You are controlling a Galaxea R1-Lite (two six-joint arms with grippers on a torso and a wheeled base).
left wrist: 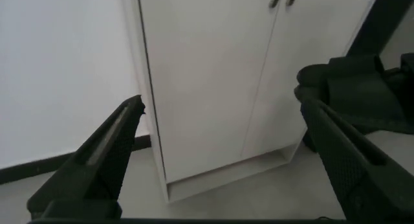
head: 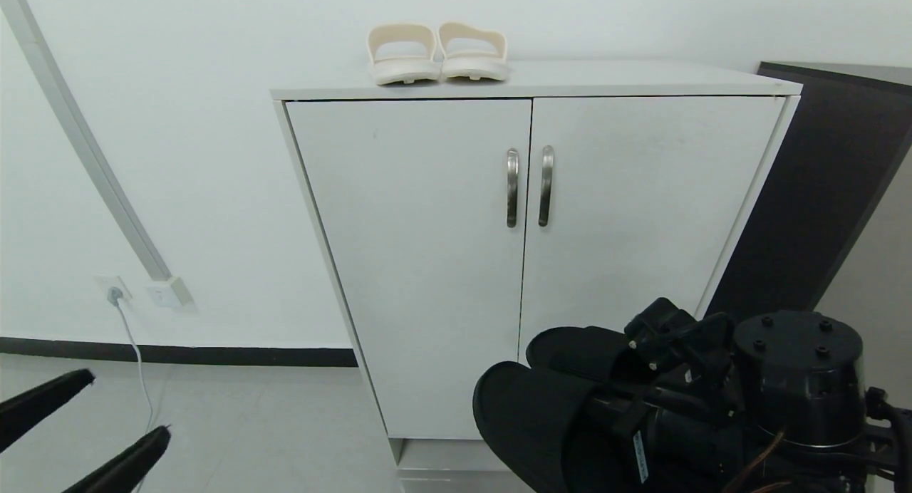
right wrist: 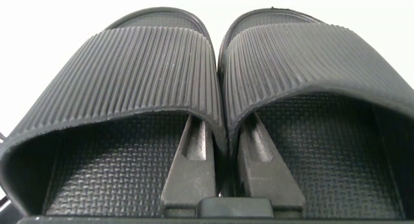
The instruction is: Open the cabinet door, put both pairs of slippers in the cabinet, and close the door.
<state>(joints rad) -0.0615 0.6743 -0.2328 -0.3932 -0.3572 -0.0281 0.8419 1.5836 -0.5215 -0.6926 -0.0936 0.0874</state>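
Head view: a white cabinet [head: 427, 265] stands with both doors shut. Its two metal handles, one of them at [head: 512, 188], meet at the centre seam. A pair of cream slippers [head: 438, 55] sits side by side on the cabinet's top at twelve o'clock. At five o'clock the right arm holds a pair of black slippers [head: 541, 414] low in front of the right door. At eight o'clock the left hand [head: 128, 404] hangs over the floor [head: 249, 422], fingers spread wide and empty.

Left wrist view: the open left hand [left wrist: 220, 104] faces the cabinet's lower left part, well apart from it.

Right wrist view: the right hand [right wrist: 223, 130] has one finger inside each black slipper, under the ribbed straps. The fingers are pressed together on the two touching inner walls.

The slippers look light, soft and rubbery, and would likely flex. A pinch on their adjoining sides should carry a pair as one. The doors look stiff, so the bar handles are the place to take hold, probably with the free left hand.
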